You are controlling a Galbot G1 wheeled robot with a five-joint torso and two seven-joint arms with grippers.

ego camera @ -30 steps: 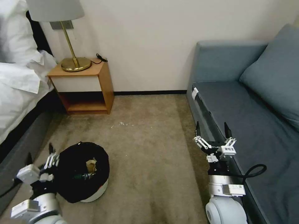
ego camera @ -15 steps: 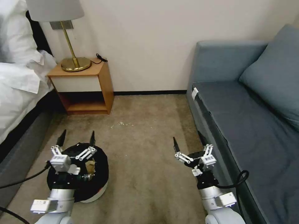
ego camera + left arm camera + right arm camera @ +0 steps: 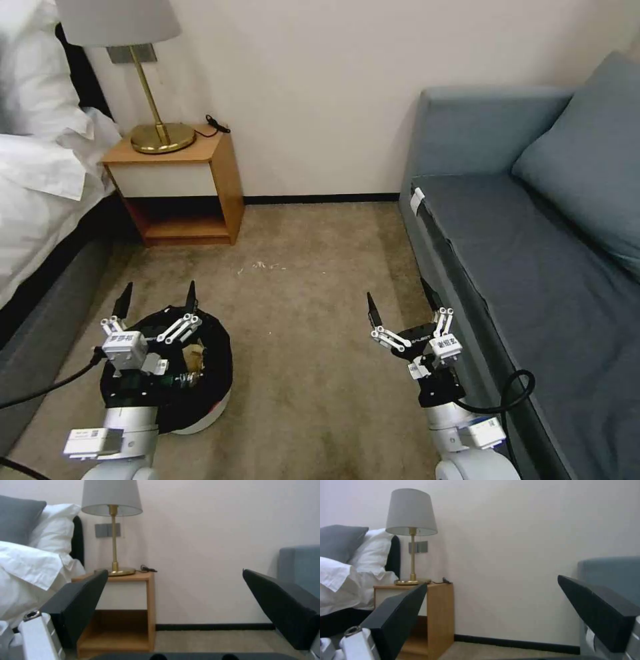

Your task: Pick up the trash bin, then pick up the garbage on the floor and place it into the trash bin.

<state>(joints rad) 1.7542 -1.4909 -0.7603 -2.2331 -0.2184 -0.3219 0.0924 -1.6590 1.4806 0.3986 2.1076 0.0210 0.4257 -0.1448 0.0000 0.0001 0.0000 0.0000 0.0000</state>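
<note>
The trash bin (image 3: 200,407) sits on the beige carpet (image 3: 320,373) near the foot of the bed (image 3: 40,200), its black liner holding a tan paper scrap and other litter, with no wrappers lying loose on the floor around it. The left tool (image 3: 157,299) hovers above the bin's left side, fingers spread wide and pointing toward the wall, gripping nothing. The right tool (image 3: 400,308) hangs beside the blue sofa (image 3: 533,267), equally wide and empty. Both wrist views look level at the nightstand (image 3: 133,600) and lamp (image 3: 411,512). Judged from this, the collecting looks finished; only a few white crumbs (image 3: 263,267) remain farther off. Done well, this step means lifting both arms straight clear of the bin, without snagging the crinkled liner or nudging the bin sideways.
</note>
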